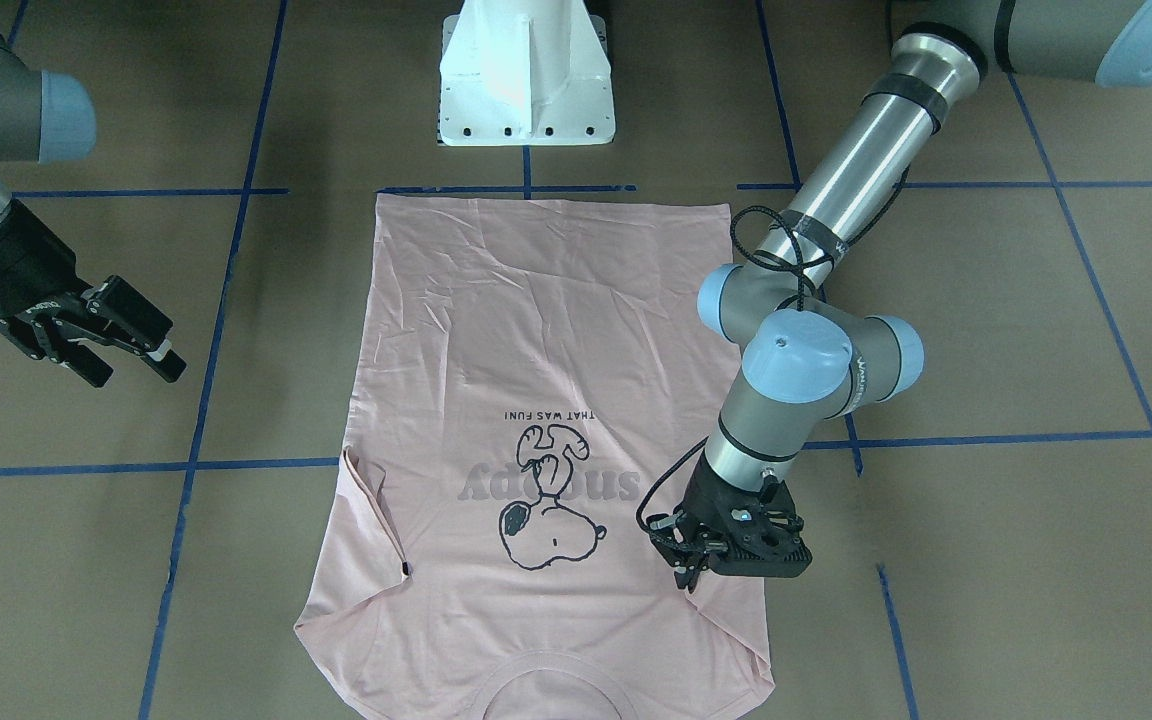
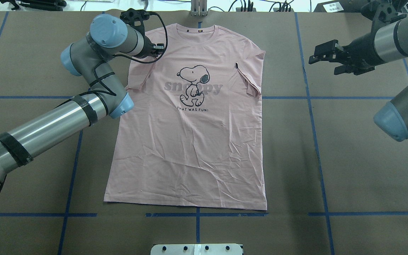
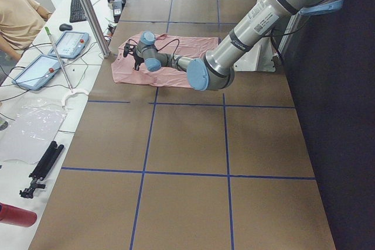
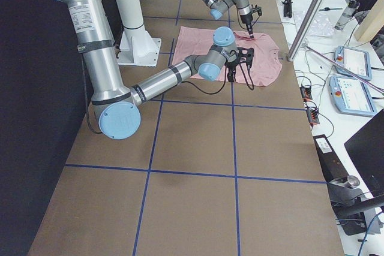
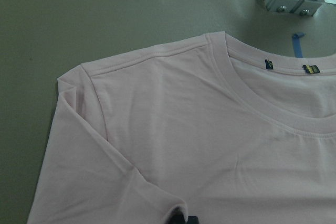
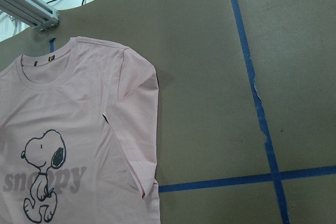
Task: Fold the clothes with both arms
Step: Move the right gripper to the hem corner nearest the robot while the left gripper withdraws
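The pale pink T-shirt (image 1: 536,330) lies flat on the brown table, print up, with its collar away from the robot base. It also shows in the overhead view (image 2: 197,148). Both sleeves are folded inward onto the body. My left gripper (image 1: 687,578) points down at the shirt's left sleeve fold near the shoulder, fingers together on the fabric. The left wrist view shows that shoulder and collar (image 5: 199,129) with a dark fingertip at the bottom edge. My right gripper (image 1: 141,362) is open and empty, held above bare table beside the shirt's other sleeve (image 6: 136,129).
The white pedestal base (image 1: 526,90) stands at the shirt's hem end. Blue tape lines (image 2: 313,106) grid the table. An aluminium post (image 2: 198,7) stands beyond the collar. Side tables with teach pendants (image 4: 351,82) and an operator (image 3: 17,16) lie past the far edge.
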